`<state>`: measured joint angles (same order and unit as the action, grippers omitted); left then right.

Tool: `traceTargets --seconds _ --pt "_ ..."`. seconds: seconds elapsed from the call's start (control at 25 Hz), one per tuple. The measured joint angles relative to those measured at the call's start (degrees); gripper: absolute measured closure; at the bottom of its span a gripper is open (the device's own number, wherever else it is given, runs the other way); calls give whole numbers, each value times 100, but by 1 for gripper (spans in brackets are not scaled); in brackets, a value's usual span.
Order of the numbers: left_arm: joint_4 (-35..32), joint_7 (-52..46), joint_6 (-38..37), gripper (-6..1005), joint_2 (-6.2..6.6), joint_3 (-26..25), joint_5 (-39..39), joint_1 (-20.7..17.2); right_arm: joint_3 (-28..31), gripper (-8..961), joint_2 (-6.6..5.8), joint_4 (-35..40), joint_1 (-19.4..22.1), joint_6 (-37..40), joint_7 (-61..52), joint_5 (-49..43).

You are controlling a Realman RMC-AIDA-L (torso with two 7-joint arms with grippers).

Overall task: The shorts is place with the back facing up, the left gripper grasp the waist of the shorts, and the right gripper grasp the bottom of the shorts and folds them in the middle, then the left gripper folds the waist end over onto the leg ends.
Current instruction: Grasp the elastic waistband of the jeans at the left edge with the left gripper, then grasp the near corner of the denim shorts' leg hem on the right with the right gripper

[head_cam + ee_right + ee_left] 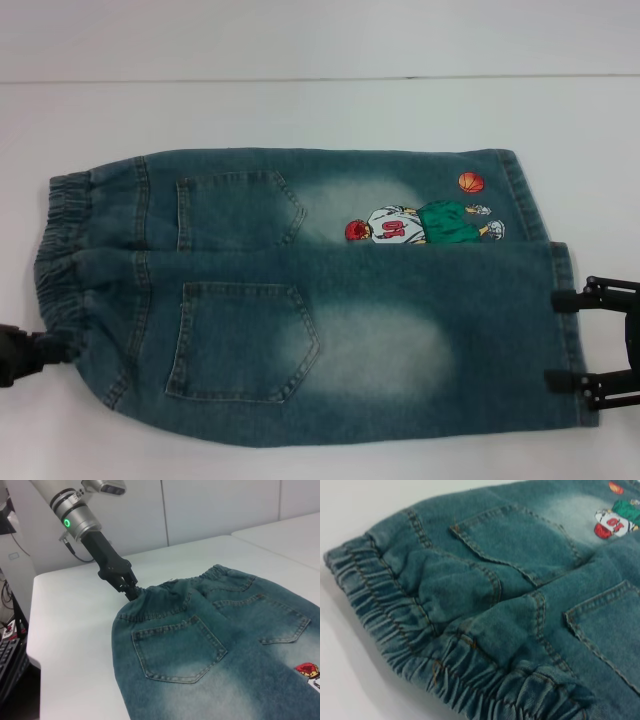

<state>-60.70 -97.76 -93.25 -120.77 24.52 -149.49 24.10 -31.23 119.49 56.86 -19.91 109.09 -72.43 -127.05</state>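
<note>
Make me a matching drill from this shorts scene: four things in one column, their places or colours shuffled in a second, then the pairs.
1. left tool
2. right tool
3. basketball print
4. elastic waistband

A. orange, near the far leg hem
B. at the near leg's hem
C. gathered denim on the robot's left
D. at the waist's near corner

Pairs: 1-D, 2-B, 3-A, 4-C

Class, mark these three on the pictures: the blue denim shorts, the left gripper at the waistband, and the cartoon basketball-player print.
blue denim shorts [380, 340]: head view, faded patch of the near leg.
left gripper [131, 592]: right wrist view, black tip pinching the elastic waistband.
cartoon basketball-player print [425, 224]: head view, figure's green shorts.
</note>
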Motion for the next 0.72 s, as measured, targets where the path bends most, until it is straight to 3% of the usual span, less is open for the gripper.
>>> traceTargets --seconds 0.24,0.36,0.48,0.72 --pt "-24 -15 3 830 -10 20 57 50 177 13 -4 47 6 1 -431 1" --pt "-59 -15 -32 893 -15 25 80 86 201 12 -77 304 -38 48 -1197 -119" --pt "-42 -14 -31 907 -6 29 83 135 96 12 -104 937 -206 235 -2253 -685" --pt "-12 -20 6 916 -3 34 88 258 -167 12 -98 1360 -574 438 -3276 -1803"
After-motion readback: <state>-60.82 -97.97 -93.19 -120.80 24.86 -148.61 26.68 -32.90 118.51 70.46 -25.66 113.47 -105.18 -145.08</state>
